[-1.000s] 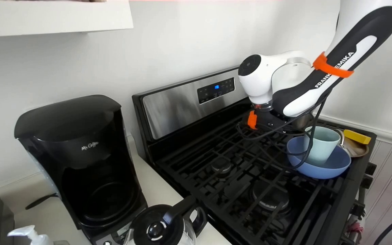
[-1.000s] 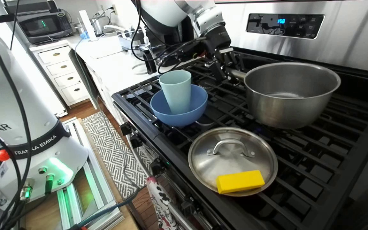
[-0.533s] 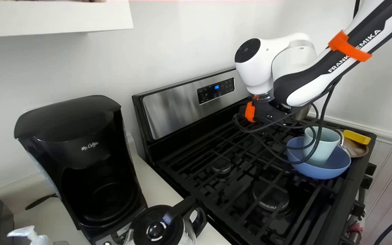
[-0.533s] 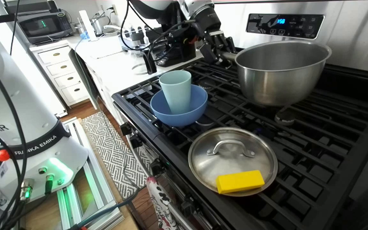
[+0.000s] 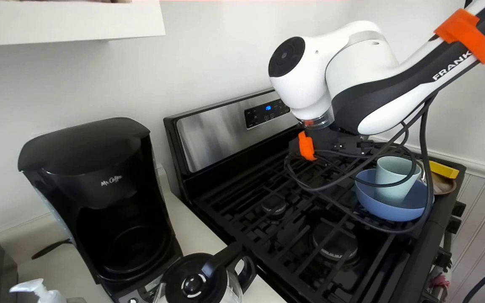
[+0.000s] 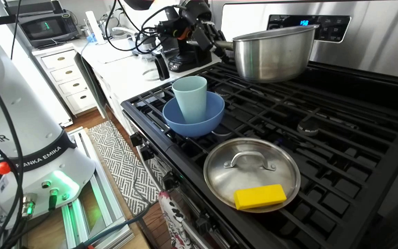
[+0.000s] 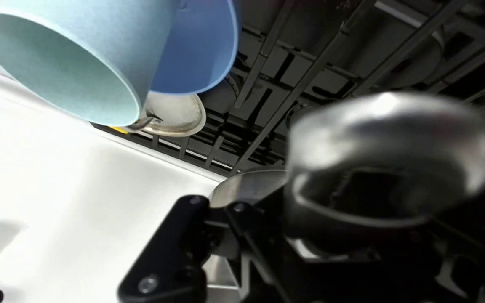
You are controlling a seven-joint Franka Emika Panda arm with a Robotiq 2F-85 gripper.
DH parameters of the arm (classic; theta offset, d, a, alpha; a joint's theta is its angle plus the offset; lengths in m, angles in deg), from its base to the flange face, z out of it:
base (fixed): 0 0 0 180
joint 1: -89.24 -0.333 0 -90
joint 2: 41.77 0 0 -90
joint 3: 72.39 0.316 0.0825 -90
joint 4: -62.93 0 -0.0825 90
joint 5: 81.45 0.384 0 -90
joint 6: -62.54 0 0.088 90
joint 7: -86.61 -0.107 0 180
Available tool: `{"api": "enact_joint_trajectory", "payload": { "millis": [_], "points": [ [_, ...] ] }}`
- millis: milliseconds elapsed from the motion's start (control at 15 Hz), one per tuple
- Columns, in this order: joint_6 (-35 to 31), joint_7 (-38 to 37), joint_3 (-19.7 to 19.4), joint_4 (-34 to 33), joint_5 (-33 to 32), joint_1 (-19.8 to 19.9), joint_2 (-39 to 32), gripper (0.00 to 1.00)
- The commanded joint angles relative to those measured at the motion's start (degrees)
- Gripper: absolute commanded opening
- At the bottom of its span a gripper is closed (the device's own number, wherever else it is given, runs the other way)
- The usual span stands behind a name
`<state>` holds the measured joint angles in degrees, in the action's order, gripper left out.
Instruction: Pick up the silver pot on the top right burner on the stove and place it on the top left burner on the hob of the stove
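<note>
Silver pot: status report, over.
Jaws shut on handle. Silver pot held tilted over the stove. Blue bowl with cup sits nearer the front; not apparently blocking.

Blue round bowl [image 6: 202, 128]: holds a pale green tapered cup [image 6: 191, 100], mouth up.
Round stainless-steel lid [image 6: 219, 180]: arched handle on top; positioned near the bowl.
Yellow rectangular block [image 6: 260, 197]: rests on the lid, close to the rim.
Black coffee maker [image 5: 86, 155]: marked "Mr. Coffee"; located on a white counter [image 5: 194, 229].
Clear carafe [image 5: 202, 284]: fitted with black top and handle; stands outside the coffee maker.
White pump dispenser [image 5: 42, 292]: upper part in view.
Dark boxy microwave [image 6: 50, 31]: green display lit.
White cabinet [image 6: 62, 79]: four drawers with brass-coloured pulls.
Grey-and-white rug [image 6: 112, 155]: geometric pattern.
</note>
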<state>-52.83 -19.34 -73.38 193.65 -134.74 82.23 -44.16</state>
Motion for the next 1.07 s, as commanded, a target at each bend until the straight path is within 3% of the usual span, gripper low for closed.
{"api": "enact_joint_trajectory", "payload": {
  "millis": [0,267,467,800,1000],
  "points": [
    [0.6,6.2,3.8,2.2,-2.7,-0.4,3.4,0.02],
    [-4.6,11.9,6.6,4.6,-3.0,-0.9,4.4,0.02],
    [-8.4,11.9,8.1,6.7,-4.5,-1.4,5.0,0.02],
    [-16.3,3.0,9.9,12.0,-9.6,-2.2,7.8,0.02],
    [-20.2,-1.4,10.8,15.3,-9.2,-2.6,9.2,0.02]
  ]
}}
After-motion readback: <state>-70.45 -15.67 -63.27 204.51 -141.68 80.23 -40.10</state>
